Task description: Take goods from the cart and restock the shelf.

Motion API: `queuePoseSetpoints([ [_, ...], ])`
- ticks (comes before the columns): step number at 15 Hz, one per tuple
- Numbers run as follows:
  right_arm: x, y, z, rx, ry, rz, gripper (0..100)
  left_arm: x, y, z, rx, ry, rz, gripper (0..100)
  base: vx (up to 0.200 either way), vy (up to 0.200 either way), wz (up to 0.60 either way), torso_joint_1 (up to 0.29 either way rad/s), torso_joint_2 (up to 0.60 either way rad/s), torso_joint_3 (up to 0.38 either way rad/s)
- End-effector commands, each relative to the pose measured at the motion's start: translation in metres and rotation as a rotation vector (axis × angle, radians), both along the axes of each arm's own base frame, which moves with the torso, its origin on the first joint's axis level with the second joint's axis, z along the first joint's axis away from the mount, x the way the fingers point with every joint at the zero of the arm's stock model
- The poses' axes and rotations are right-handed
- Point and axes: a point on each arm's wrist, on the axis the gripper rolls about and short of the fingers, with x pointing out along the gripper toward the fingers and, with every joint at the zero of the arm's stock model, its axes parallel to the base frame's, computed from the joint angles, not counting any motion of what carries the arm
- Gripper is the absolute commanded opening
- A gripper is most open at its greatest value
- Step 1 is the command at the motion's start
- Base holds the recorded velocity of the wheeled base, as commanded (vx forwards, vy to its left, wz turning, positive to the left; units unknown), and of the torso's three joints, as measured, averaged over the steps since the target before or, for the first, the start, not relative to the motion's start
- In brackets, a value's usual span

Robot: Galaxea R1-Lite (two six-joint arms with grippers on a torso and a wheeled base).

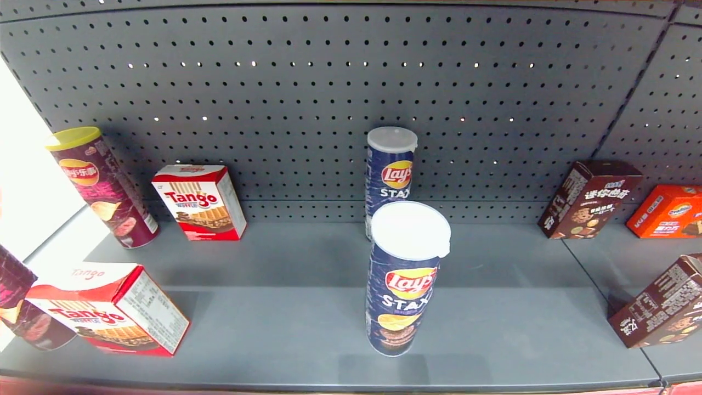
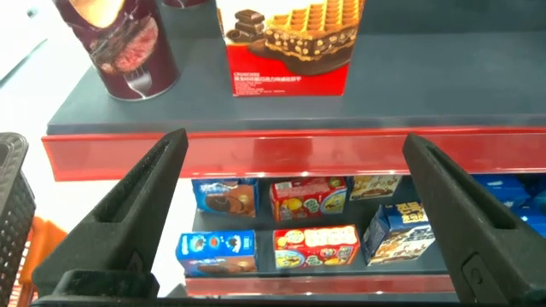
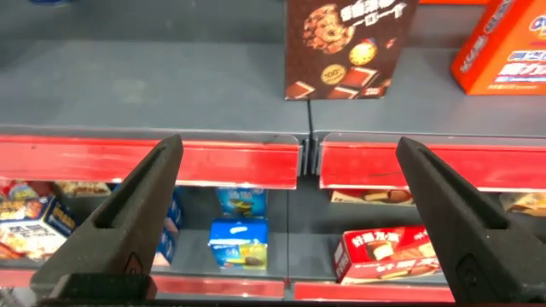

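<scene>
Looking past my left gripper (image 2: 294,143), I see its two black fingers (image 2: 128,213) spread wide with nothing held between them. It sits in front of the red edge strip (image 2: 299,155) of the shelf (image 1: 285,323), a little lower than the shelf board. Just beyond and above it stand a maroon chip can (image 2: 128,51) and a red-and-white wafer box (image 2: 290,47). Both are upright near the front edge and close together; I cannot tell whether they touch. Below the strip, ahead of the fingers, a lower shelf carries small snack boxes (image 2: 311,247). A black mesh basket (image 2: 13,213) is close beside this gripper.

My right gripper (image 3: 290,147) is released as well and empty, also facing the red strip from just below board level. Beyond it a brown cookie box (image 3: 345,47) stands upright near the edge, and an orange box (image 3: 503,47) sits further back, apart from it.

Between the two grippers' stretches of shelf, the front blue chip can (image 1: 403,285) stands upright mid-board. The rear blue chip can (image 1: 389,175) is straight behind it, against the pegboard back panel (image 1: 329,71). A second wafer box (image 1: 200,203) and a second maroon can (image 1: 101,186) stand at the back on the left gripper's side, and a second brown box (image 1: 589,197) on the right gripper's side.
</scene>
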Motion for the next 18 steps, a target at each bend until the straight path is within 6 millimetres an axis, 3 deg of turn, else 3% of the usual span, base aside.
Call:
queuePoseSetpoints([
  [1, 0.0000, 0.0000, 0.0000, 0.000, 0.001, 0.002, 100, 0.0001, 0.0000, 0.0000, 0.000, 0.001, 0.000, 100, 0.000, 0.000, 0.00, 0.000, 0.00, 0.000],
  [14, 0.0000, 0.0000, 0.0000, 0.000, 0.001, 0.001, 100, 0.0000, 0.0000, 0.0000, -0.002, 0.000, 0.003, 100, 0.000, 0.000, 0.00, 0.000, 0.00, 0.000],
  [18, 0.0000, 0.0000, 0.0000, 0.000, 0.001, 0.001, 100, 0.0000, 0.0002, 0.0000, -0.009, 0.000, 0.014, 100, 0.000, -0.100, 0.00, 0.002, 0.00, -0.001],
])
